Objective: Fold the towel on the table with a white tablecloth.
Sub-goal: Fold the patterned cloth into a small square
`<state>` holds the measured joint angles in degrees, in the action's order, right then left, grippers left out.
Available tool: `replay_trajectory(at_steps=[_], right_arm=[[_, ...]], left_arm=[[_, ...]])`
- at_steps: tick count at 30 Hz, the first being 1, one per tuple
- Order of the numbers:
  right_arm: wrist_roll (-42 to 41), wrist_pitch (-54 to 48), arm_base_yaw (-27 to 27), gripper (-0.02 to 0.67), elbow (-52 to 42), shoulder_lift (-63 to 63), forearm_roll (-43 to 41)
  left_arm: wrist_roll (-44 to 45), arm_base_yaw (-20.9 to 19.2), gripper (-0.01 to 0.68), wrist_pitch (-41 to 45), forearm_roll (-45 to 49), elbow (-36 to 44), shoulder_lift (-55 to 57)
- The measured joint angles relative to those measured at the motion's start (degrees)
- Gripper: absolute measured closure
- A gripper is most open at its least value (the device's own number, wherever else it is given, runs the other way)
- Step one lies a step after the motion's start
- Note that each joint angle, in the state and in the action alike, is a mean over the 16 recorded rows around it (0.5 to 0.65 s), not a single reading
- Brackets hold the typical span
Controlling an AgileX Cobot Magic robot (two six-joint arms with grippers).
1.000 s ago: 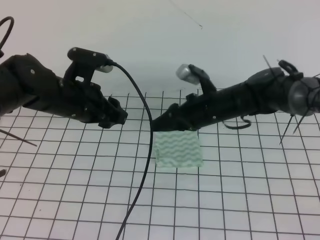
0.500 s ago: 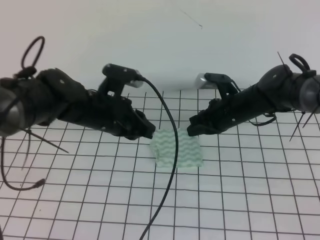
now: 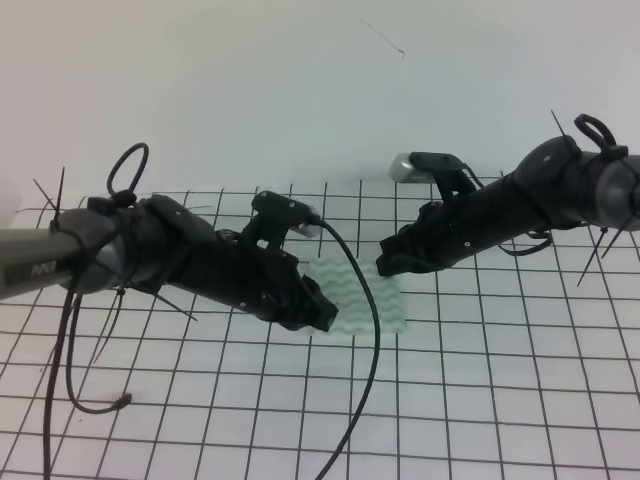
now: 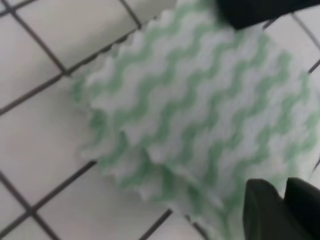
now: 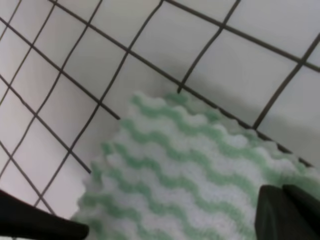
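towel (image 3: 372, 305): thin, limp, light, layered | pinch free edge, 7 o'clock corner | left hand (image 3: 318, 315): fingers narrow, on towel's edge | right hand (image 3: 390, 262): narrow, empty, at 12 o'clock edge

The left arm extends from the left edge of the table toward its centre, angled low, wrist camera housing on top. The left gripper (image 3: 318, 312) is at the arm's tip, fingers (image 4: 280, 210) apart with a gap visible between them. The right arm reaches in from the right edge, sloping down toward the centre. The right gripper (image 3: 388, 264) has its fingers (image 5: 287, 212) apart from each other.
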<state>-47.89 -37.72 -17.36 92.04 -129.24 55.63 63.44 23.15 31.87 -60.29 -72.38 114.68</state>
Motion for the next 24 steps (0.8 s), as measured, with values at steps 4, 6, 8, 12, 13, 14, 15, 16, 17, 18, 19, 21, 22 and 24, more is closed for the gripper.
replay_trajectory(at_steps=[4,6,8,12,13,14,15,16,17,18,19,21,22,24], right_arm=[[-1.05,-0.29,0.02,0.646,0.03,0.79,0.0],[-1.56,-0.58,0.06,0.646,0.04,1.65,-0.01],[-2.08,-0.99,0.11,0.646,0.05,2.86,-0.05],[-2.99,-2.42,0.26,0.646,0.08,6.69,-0.67],[-3.05,-2.84,0.3,0.646,0.08,8.0,-1.15],[-2.96,-3.27,0.34,0.646,0.08,9.43,-1.8],[-2.61,-3.7,0.38,0.646,0.08,11.01,-2.7],[-2.0,-4.1,0.42,0.646,0.08,12.73,-3.85],[-1.14,-4.49,0.47,0.646,0.07,14.58,-5.21],[-0.06,-4.86,0.51,0.646,0.05,16.56,-6.85],[1.22,-5.21,0.55,0.646,0.04,18.63,-8.75],[4.32,-5.87,0.62,0.646,0.02,22.98,-13.35],[6.13,-6.2,0.65,0.646,0.0,25.25,-15.98],[10.1,-6.74,0.7,0.646,-0.1,29.93,-21.62]], left_arm=[[-0.1,0.11,0.601,-0.01,1.73,-0.01,0.38],[-0.34,0.1,0.602,-0.02,2.84,-0.02,-0.19],[-0.58,0.1,0.605,-0.03,4.0,-0.03,-1.26],[-1.23,0.1,0.618,0.18,6.19,-0.06,-4.96],[-1.53,0.1,0.622,0.27,6.71,-0.06,-6.29],[-1.94,0.1,0.627,0.37,7.23,-0.07,-7.79],[-2.46,0.1,0.631,0.5,7.79,-0.08,-9.48],[-3.09,0.1,0.635,0.65,8.42,-0.08,-11.35],[-3.88,0.1,0.64,0.81,9.14,-0.09,-13.36],[-4.78,0.1,0.644,1.0,9.94,-0.09,-15.46],[-5.78,0.1,0.649,1.21,10.82,-0.1,-17.66],[-8.07,0.1,0.657,1.77,12.85,-0.1,-22.24],[-9.37,0.1,0.661,2.1,13.96,-0.09,-24.59],[-12.22,0.1,0.667,2.78,16.27,0.02,-29.44]])
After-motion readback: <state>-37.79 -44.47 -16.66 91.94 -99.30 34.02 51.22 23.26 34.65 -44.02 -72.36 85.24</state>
